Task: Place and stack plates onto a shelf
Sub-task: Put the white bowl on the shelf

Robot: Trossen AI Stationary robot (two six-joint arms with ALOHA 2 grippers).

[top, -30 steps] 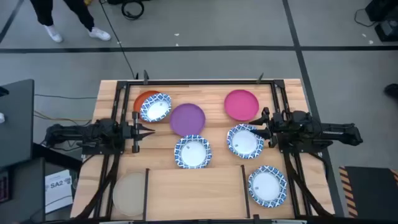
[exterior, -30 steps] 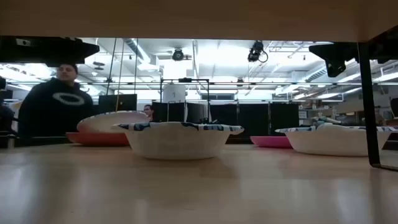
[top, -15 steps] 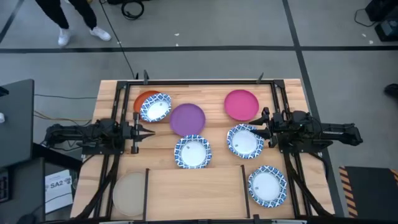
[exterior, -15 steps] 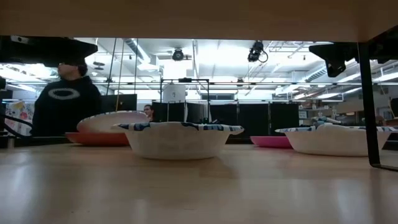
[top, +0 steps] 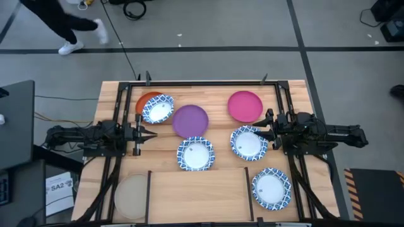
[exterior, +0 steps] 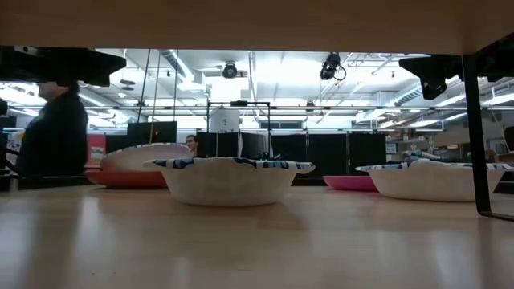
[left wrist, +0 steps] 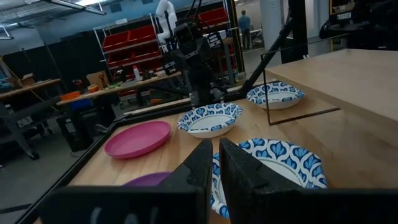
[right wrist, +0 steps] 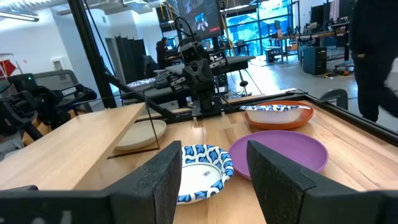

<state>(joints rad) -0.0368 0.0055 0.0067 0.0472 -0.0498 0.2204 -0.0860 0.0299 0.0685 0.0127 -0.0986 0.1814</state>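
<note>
Several plates lie on the wooden table. A blue-rimmed plate [top: 158,108] rests on the orange plate [top: 144,99] at the far left. The purple plate [top: 190,120], magenta plate [top: 245,105] and two blue-rimmed plates [top: 196,154] [top: 249,142] lie mid-table. On either side of the shelf [top: 196,189] at the near edge lie the beige plate [top: 134,195] and a blue-rimmed plate [top: 271,188]. My left gripper [top: 150,132] [left wrist: 215,162] is shut and empty, left of the purple plate. My right gripper [top: 260,130] [right wrist: 214,180] is open and empty by the far edge of the right blue-rimmed plate.
Thin black bars [top: 247,189] hold up the shelf at its left and right ends. Black frame rails [top: 202,82] run along the table's far and side edges. The shelf's top is bare wood. A person [exterior: 52,132] walks beyond the far edge.
Both arms and all the plates have kept still. The person behind the table has walked on across the room.
</note>
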